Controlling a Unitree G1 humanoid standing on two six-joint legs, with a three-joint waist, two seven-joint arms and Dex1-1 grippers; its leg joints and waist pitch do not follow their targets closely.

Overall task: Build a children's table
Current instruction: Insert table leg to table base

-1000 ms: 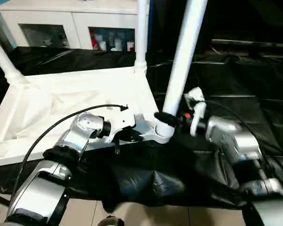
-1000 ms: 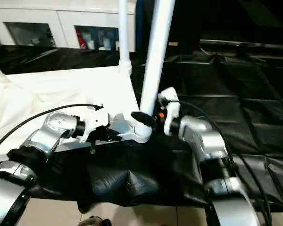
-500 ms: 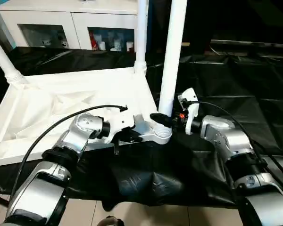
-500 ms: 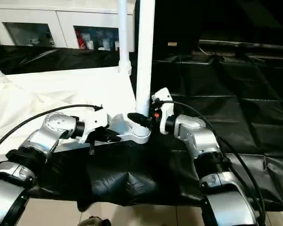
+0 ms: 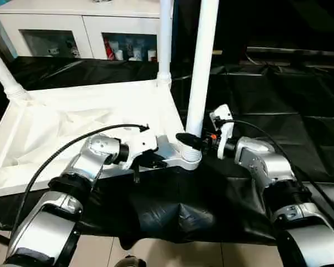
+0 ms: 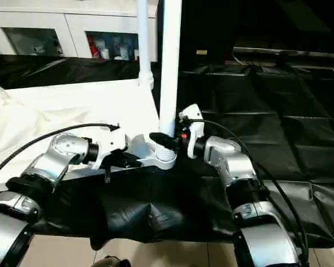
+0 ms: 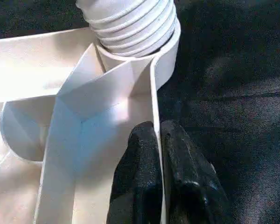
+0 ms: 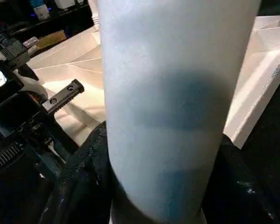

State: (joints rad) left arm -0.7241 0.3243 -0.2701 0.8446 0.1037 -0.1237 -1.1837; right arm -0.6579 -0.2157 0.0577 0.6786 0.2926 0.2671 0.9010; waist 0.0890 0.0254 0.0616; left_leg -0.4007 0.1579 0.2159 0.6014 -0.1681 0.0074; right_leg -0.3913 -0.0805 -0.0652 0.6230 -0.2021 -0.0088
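The right gripper point(image 5: 190, 140) clasps the near leg point(image 5: 201, 72) — tilted a second ago, now upright in its corner socket point(image 5: 185, 157) — while the left gripper point(image 7: 154, 154) pinches the upturned tabletop's point(image 5: 72, 119) rim, leaving the leg apparently seated.

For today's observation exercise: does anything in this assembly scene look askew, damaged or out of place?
Nothing stands out. The tabletop lies underside up, the right gripper holds the near leg upright in its corner socket, and the left gripper pinches the tabletop's rim.
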